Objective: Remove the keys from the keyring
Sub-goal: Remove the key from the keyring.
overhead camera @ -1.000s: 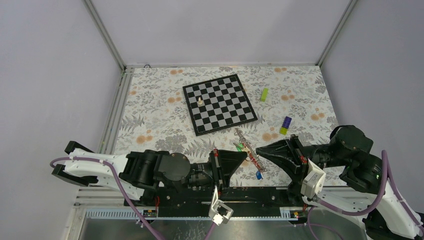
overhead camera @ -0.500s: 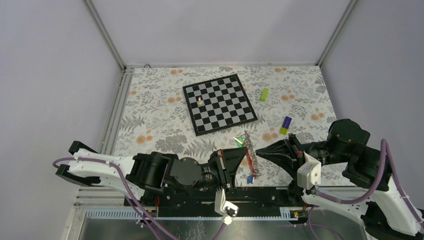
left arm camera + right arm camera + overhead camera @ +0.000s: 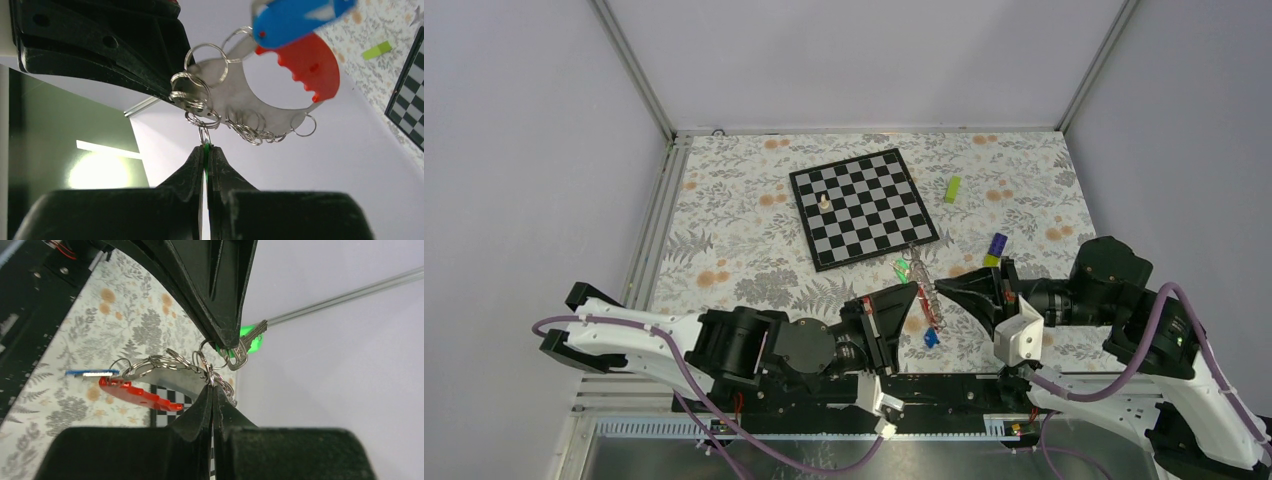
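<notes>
Keyring [image 3: 929, 302] with keys [image 3: 903, 267] between my left pincer [image 3: 915, 291] and right pincer [image 3: 941, 298], near table [image 3: 724, 230] edge; chessboard [image 3: 864, 207] farther back.

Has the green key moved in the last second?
Yes. The green key has shifted up the view, closer to the near edge of the chessboard.

Left of the chessboard [image 3: 864, 208] the table [image 3: 724, 220] lies open. Right of it stand a lime-green block [image 3: 952, 189] and a purple-and-yellow block [image 3: 996, 249]. Off its near corner the left gripper [image 3: 915, 290] and right gripper [image 3: 940, 297] meet, keyring [image 3: 928, 300] and keys [image 3: 903, 268] hanging between.
</notes>
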`<state>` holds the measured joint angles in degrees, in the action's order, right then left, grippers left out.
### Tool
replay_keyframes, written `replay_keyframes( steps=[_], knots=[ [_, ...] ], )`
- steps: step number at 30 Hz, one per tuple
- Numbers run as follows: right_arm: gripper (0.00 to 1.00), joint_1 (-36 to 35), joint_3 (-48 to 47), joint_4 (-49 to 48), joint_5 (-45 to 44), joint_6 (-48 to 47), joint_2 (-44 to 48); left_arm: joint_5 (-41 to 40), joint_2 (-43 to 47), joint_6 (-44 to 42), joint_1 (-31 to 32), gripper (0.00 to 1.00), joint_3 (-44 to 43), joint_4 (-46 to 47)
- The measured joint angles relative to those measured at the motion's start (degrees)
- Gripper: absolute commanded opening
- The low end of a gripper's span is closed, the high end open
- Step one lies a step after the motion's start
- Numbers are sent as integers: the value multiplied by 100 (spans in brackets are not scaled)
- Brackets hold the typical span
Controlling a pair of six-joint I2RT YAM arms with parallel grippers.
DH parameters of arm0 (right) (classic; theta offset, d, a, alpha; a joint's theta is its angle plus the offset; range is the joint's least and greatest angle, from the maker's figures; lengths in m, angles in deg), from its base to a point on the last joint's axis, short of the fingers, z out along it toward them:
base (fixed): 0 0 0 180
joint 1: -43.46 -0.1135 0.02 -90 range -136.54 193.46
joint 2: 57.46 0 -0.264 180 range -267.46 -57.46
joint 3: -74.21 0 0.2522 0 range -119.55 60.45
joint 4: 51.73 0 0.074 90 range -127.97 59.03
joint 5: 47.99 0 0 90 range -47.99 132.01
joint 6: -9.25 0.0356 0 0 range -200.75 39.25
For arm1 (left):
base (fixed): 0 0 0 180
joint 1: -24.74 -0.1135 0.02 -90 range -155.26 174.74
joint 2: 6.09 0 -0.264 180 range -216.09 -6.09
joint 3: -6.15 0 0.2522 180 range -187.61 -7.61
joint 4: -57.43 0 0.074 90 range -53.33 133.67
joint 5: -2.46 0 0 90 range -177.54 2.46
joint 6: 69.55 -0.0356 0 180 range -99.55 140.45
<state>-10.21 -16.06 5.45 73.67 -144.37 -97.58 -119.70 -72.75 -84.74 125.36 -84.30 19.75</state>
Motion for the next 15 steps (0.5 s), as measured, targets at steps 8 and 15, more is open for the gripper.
replay_keyframes(
  steps=[8,15],
  knots=[
    [0,0,151,-372,-166,-841,15,-339,-2,-376,-7,0,72,258],
    [0,0,184,-544,-157,-1370,31,-433,20,-426,-7,0,122,439]
  ],
)
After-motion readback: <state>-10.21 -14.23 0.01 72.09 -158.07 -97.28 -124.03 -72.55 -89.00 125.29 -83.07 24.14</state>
